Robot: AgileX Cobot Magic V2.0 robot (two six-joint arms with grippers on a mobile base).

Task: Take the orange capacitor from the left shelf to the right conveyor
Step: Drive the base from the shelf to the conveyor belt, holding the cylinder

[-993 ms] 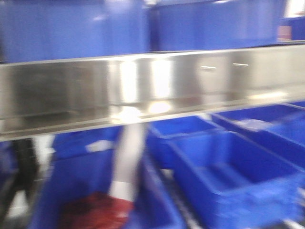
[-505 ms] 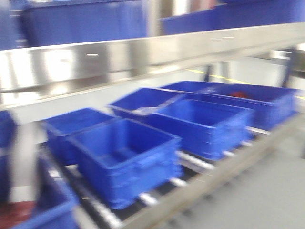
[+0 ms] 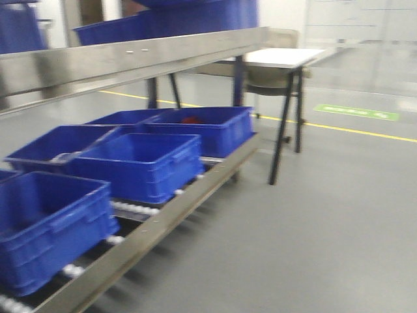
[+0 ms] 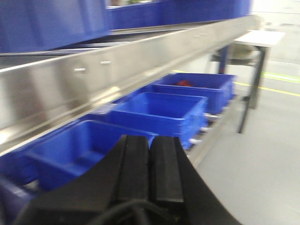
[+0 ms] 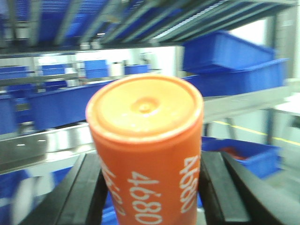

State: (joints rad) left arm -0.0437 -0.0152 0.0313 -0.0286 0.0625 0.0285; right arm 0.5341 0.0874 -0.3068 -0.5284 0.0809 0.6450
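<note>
The orange capacitor (image 5: pixel 145 154), marked "4680" in white, stands upright and fills the middle of the right wrist view. My right gripper (image 5: pixel 149 164) is shut on it, one black finger (image 5: pixel 86 187) pressed to each side. My left gripper (image 4: pixel 150 140) is shut, its two black pads touching with nothing between them. The left shelf (image 3: pixel 130 59) is a shiny steel lip running along the upper left; it also shows as the left shelf (image 4: pixel 93 79) in the left wrist view. The right conveyor is out of view.
Several blue bins (image 3: pixel 137 163) sit on the roller rack under the shelf, one holding something red (image 3: pixel 191 120). A white-topped table (image 3: pixel 287 59) on dark legs stands beyond the rack's end. Grey floor (image 3: pixel 313 222) with a yellow line (image 3: pixel 352 129) spreads to the right.
The front view has swung to the right. The steel shelf lip that filled the picture now lies at the left, and the floor and table have come into sight.
</note>
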